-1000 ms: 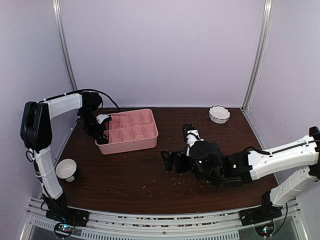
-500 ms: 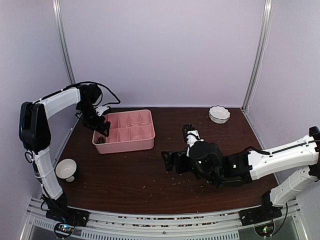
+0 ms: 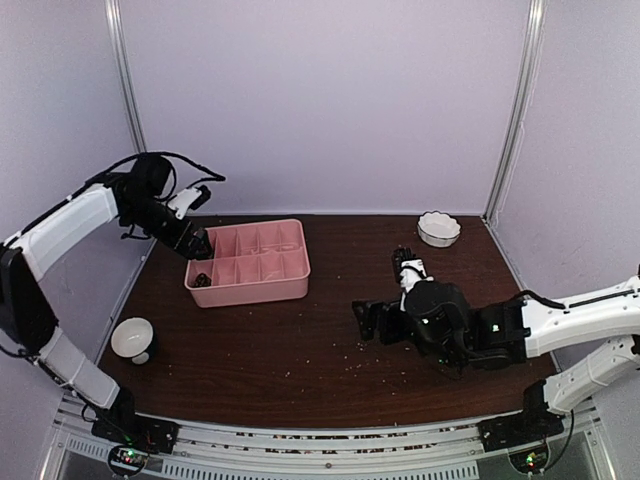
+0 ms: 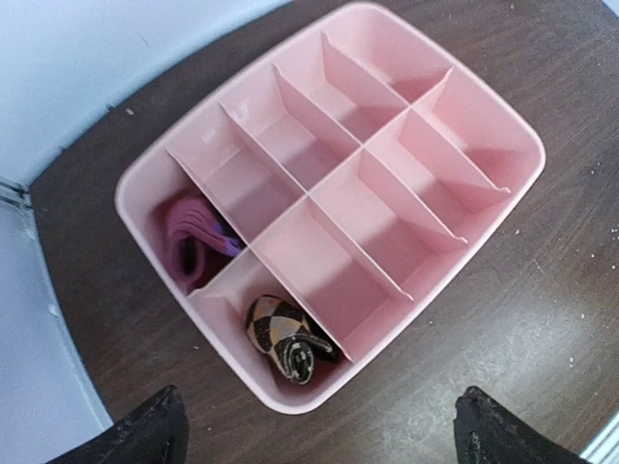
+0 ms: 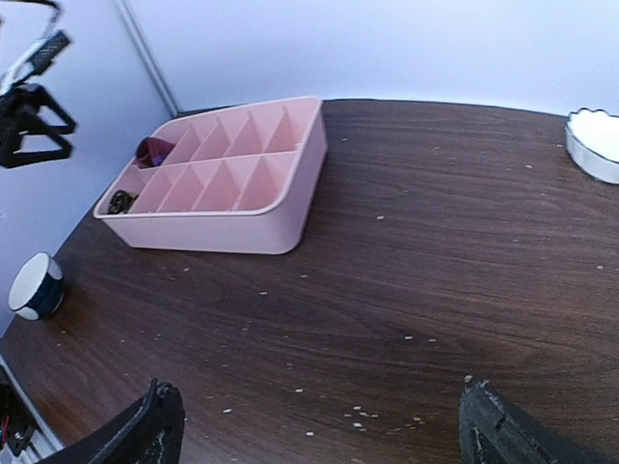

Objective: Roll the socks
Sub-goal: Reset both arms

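Socks (image 4: 285, 338) rolled in tray (image 4: 503, 145) end. Left end effector (image 4: 326, 435), right end effector (image 5: 319, 425) released, empty. Rolls may spring open, unheld.

Open table (image 3: 350, 255) between tray (image 3: 250, 292) and scalloped bowl (image 3: 439, 229)

Tray (image 4: 387, 232): plain pink throughout. Magenta sock (image 4: 189, 242): magenta-pink, purple at one end. Checked sock (image 4: 285, 343): dark brown and tan diamonds. Table (image 4: 542, 338): dark brown wood grain, flecked with pale crumbs. Bowl (image 3: 439, 228): white. Cup (image 5: 34, 285): white with a dark blue band. My left fingertips (image 4: 145, 435): black.
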Controlling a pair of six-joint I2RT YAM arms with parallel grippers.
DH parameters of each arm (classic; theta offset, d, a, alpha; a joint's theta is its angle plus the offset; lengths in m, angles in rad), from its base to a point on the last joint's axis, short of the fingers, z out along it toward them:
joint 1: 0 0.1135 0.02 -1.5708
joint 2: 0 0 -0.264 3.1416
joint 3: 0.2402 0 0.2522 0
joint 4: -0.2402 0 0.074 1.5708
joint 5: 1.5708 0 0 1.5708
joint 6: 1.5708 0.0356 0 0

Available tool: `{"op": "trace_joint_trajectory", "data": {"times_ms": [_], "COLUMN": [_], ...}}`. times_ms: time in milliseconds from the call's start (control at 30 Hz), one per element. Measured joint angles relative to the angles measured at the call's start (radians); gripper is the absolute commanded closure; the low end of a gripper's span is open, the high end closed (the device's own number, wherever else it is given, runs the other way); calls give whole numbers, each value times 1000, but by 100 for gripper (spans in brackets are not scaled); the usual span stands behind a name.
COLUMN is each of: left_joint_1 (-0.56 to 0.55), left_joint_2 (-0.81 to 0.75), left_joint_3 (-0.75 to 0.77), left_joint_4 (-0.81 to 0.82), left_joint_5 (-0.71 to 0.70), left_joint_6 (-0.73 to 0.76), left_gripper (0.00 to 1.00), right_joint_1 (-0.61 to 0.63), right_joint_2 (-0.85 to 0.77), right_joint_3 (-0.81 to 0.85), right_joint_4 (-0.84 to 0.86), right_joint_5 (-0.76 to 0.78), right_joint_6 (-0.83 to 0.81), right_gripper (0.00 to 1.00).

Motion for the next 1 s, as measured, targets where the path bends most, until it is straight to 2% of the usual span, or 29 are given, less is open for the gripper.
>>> {"op": "trace_joint_trajectory", "data": {"times_ms": [133, 200, 300, 433, 567, 667, 767, 867, 1000], "left_joint_1": [0, 5, 46, 161, 187, 190, 192, 194, 211], "left_joint_2": [-314, -406, -452, -410, -335, -295, -255, -208, -153], "left_joint_3": [-265, -367, -479, -629, -712, -777, -831, -875, -896], "left_joint_4": [261, 375, 510, 656, 783, 921, 1072, 1221, 1343], "left_joint_5": [-59, -111, -166, -162, -138, -126, -127, -131, -134], "left_joint_6": [59, 89, 96, 106, 99, 85, 72, 66, 46], "left_gripper": [2, 2, 2, 2, 2, 2, 2, 2, 2], "right_joint_1": [-77, -118, -167, -203, -229, -274, -359, -454, -604], "right_joint_2": [-136, -217, -364, -572, -792, -938, -1056, -1055, -843], "right_joint_3": [-68, -90, -139, -286, -483, -595, -671, -681, -669], "right_joint_4": [-105, -171, -240, -241, -192, -71, 41, 111, 211], "right_joint_5": [47, 104, 231, 409, 612, 654, 623, 579, 491], "right_joint_6": [1, 5, 3, -45, -154, -333, -492, -568, -597], "right_gripper": [0, 0, 1, 0, 0, 0, 0, 0, 1]}}
